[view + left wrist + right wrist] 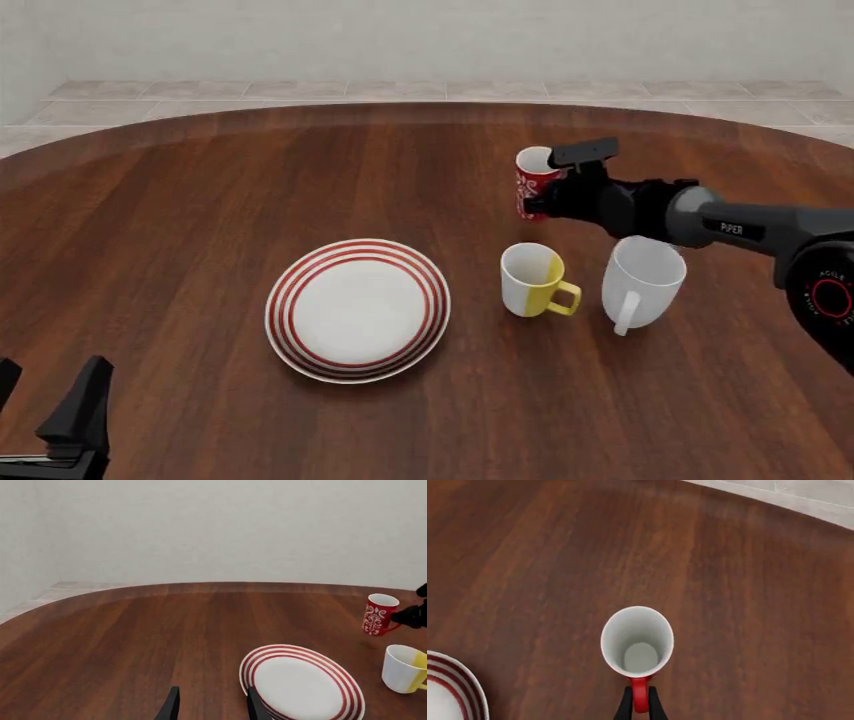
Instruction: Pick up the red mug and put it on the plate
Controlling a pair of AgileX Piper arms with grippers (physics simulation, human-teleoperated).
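The slim red mug with white swirls (535, 184) is clamped at its handle by the right gripper (639, 707), beyond the red-ringed round white plate (358, 310); the left gripper (211, 705) is held apart, empty.

I see a red mug (535, 184) with white swirls and a white inside, a white plate (358, 309) ringed in red, a mug (534, 280) part white, part yellow, a plain white mug (639, 281), and a reddish-brown wood-grain tabletop (200, 220)

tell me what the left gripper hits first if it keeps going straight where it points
Probably nothing: ahead of the left gripper lies bare table; the plate sits just off to one side.
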